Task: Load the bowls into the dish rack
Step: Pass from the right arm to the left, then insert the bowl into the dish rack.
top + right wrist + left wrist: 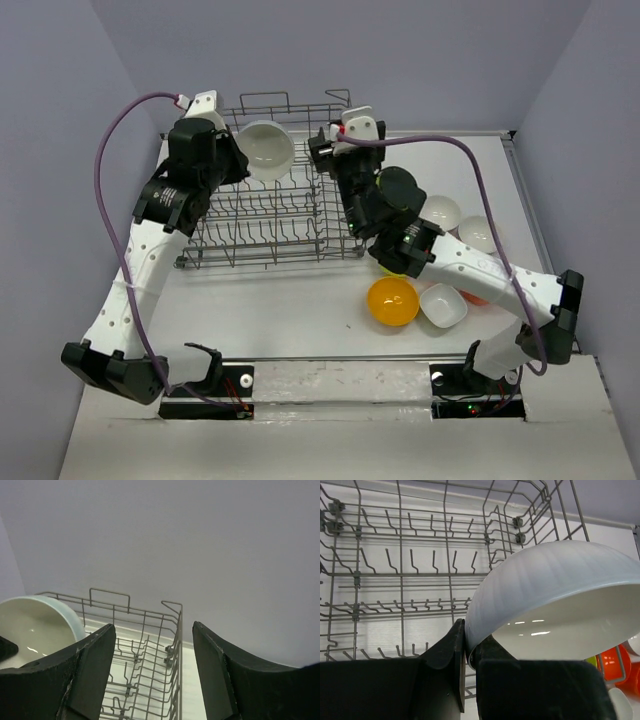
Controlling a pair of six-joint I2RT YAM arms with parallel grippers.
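One white bowl (550, 595) hangs, rim pinched, in left gripper (469, 652).

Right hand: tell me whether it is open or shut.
Open. The right hand shows its fingers wide apart, with only the rack and wall visible between them.

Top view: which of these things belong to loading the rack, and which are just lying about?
Job: grey wire dish rack; round white plastic bowl pinched by the left gripper at its far end; orange-yellow bowl; squarish white bowl; two round white bowls at the right; red-orange bowl, mostly hidden by the right arm.
Not the job: two looping purple cables.
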